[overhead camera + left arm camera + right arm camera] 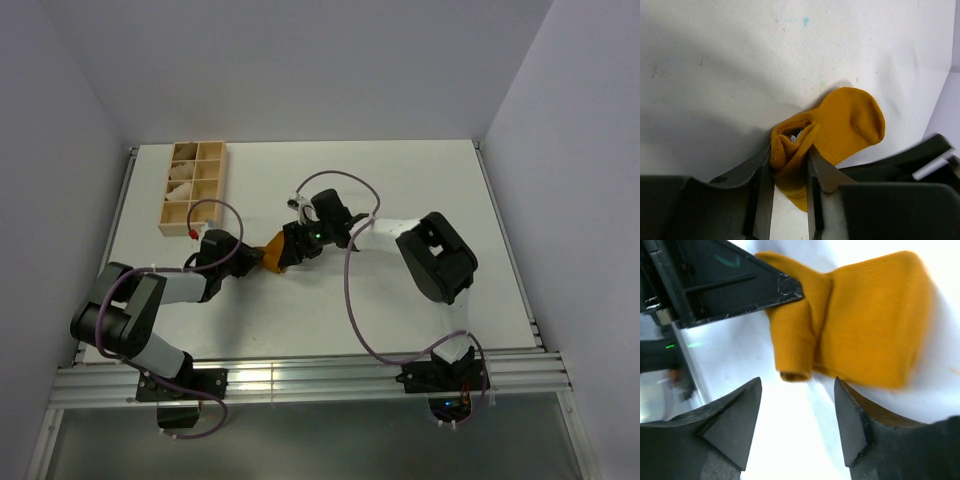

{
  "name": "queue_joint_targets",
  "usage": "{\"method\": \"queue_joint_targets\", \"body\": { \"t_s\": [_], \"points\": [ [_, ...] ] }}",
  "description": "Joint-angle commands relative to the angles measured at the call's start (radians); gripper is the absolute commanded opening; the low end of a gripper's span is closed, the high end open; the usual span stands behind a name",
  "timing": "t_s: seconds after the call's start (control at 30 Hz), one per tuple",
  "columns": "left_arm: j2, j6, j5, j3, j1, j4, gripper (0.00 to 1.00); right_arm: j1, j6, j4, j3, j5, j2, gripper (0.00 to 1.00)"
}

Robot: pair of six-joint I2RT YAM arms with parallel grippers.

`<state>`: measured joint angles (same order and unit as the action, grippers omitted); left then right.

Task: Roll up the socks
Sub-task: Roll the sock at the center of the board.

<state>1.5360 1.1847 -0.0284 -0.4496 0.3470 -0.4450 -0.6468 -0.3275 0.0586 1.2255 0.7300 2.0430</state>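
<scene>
The left arm lay low over the table, its elbow folded back near the base and its forearm reaching right. The left gripper (790, 162) was clamped on the sock (850, 122), with its fingers (762, 175) pinching the bunched, partly rolled end. The rest of the mustard-orange fabric fanned out flat just beyond the fingertips, toward their right.

The right arm rose from its base, bent sharply at the elbow, and stretched left to meet the other arm near the middle of the table. The right gripper (795, 427) stood with its jaws spread and holding nothing. The sock (865, 325) lay just ahead of its tips, and the short rolled tube was nearest the gap. I could not tell whether either tip touched the cloth. One of the left gripper's fingers (765, 287) showed beyond the roll, pressed against it.

The table (400, 300) was plain white with faint scuffs and specks. Pale walls (300, 60) enclosed it on three sides.

A wooden tray (224, 165), divided into small compartments, sat close to the left gripper, beyond it and to its left. Cream bundles (182, 183) seemed to fill some of the left-hand compartments, though the top view was too small to count them.
</scene>
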Motion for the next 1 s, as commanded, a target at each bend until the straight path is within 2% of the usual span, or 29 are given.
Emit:
{"method": "queue_joint_targets", "body": {
  "t_s": [0.0,0.17,0.2,0.3,0.53,0.97],
  "points": [
    [0.023,-0.056,0.024,-0.018,0.014,0.109,0.20,-0.022,0.143,-0.017,-0.058,-0.225,-0.165,0.68],
    [0.021,-0.065,0.024,-0.031,0.018,0.124,0.20,-0.095,0.283,-0.009,-0.113,-0.453,-0.288,0.74],
    [0.021,-0.065,0.024,-0.032,0.020,0.127,0.20,-0.132,0.304,-0.013,-0.116,-0.540,-0.297,0.75],
    [0.021,-0.068,0.024,-0.038,0.021,0.134,0.20,-0.216,0.402,-0.005,-0.118,-0.706,-0.310,0.77],
    [0.027,-0.076,0.019,-0.047,0.021,0.141,0.20,-0.362,0.565,0.050,-0.107,-0.967,-0.268,0.79],
    [0.033,-0.080,0.005,-0.058,0.023,0.152,0.20,-0.459,0.674,0.075,-0.052,-1.061,-0.116,0.74]
  ]
}}
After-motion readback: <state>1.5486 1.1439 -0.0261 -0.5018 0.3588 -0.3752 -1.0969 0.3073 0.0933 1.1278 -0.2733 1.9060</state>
